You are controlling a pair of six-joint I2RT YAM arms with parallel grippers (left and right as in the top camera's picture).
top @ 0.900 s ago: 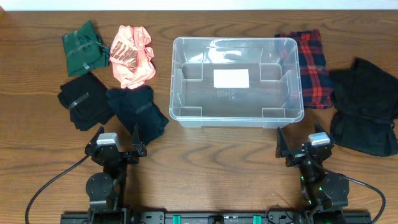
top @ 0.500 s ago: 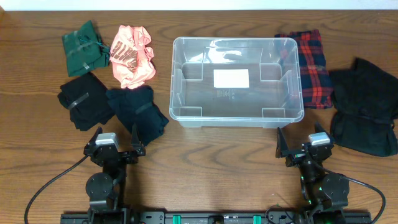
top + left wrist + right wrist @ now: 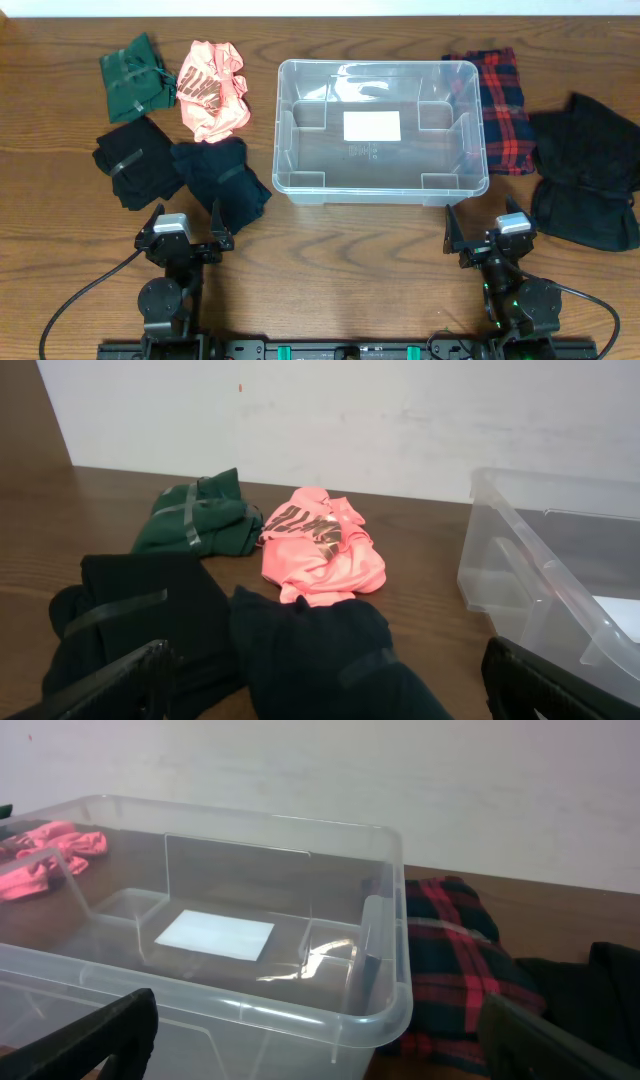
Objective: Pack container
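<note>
At the near edge of the brown wooden tabletop [image 3: 340, 270] sit the two arms. The left jaws are wide apart and hold nothing. The right jaws are wide apart too, and they hold nothing.

Just past the left jaws lies a dark blue cloth [image 3: 222, 182]. A black cloth [image 3: 135, 160] lies on its left side, touching it.

Past the right jaws and off to the right lies a big black cloth [image 3: 585, 180].

The container [image 3: 330, 150] stands in the middle of the tabletop, a bit farther away than both jaws, with cloths on both sides of it. It is a clear box and it stands upright with its top open. A white label [image 3: 372, 126] shows on its floor.

A red and black checked cloth [image 3: 500, 95] lies against the far right side of the container and touches the big black cloth.

Far away on the left lies a crumpled pink cloth [image 3: 212, 90] with dark letters on it. A green cloth [image 3: 135, 78] lies right next to it. Behind it all is a white wall [image 3: 400, 410]
</note>
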